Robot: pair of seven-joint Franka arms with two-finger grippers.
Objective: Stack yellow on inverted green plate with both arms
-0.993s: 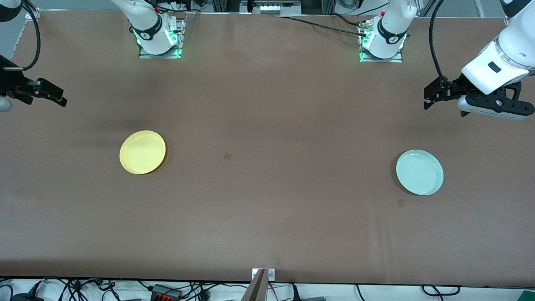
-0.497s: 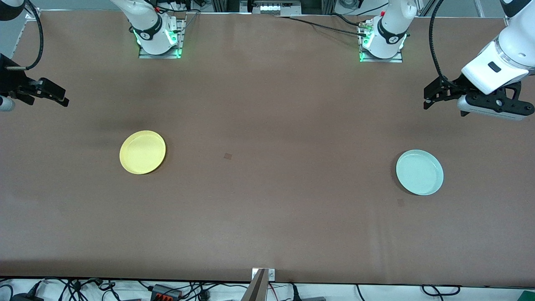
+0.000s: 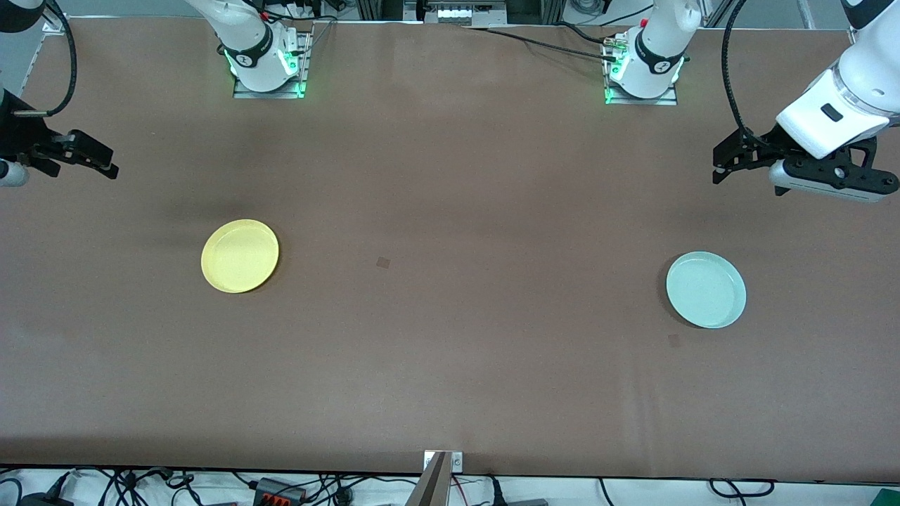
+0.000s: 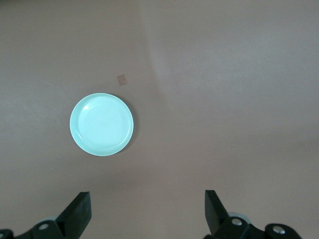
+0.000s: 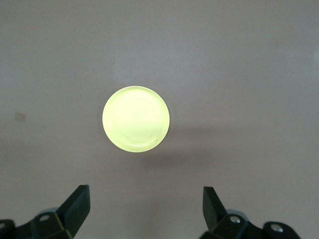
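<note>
The yellow plate (image 3: 240, 256) lies rim up on the brown table toward the right arm's end; it also shows in the right wrist view (image 5: 136, 119). The pale mint-green plate (image 3: 706, 289) lies rim up toward the left arm's end, also in the left wrist view (image 4: 102, 124). My right gripper (image 3: 105, 163) hangs open and empty high over the table's edge at its end (image 5: 145, 206). My left gripper (image 3: 724, 160) (image 4: 148, 211) hangs open and empty high over the table at its end, apart from the green plate.
The two arm bases (image 3: 266, 60) (image 3: 643, 67) stand along the table's edge farthest from the front camera. Small dark patches mark the tabletop mid-table (image 3: 383, 262) and near the green plate (image 3: 673, 341). Cables lie off the table's nearest edge (image 3: 281, 488).
My right gripper has drifted slightly inward over the table. The left arm and both plates have not moved.
</note>
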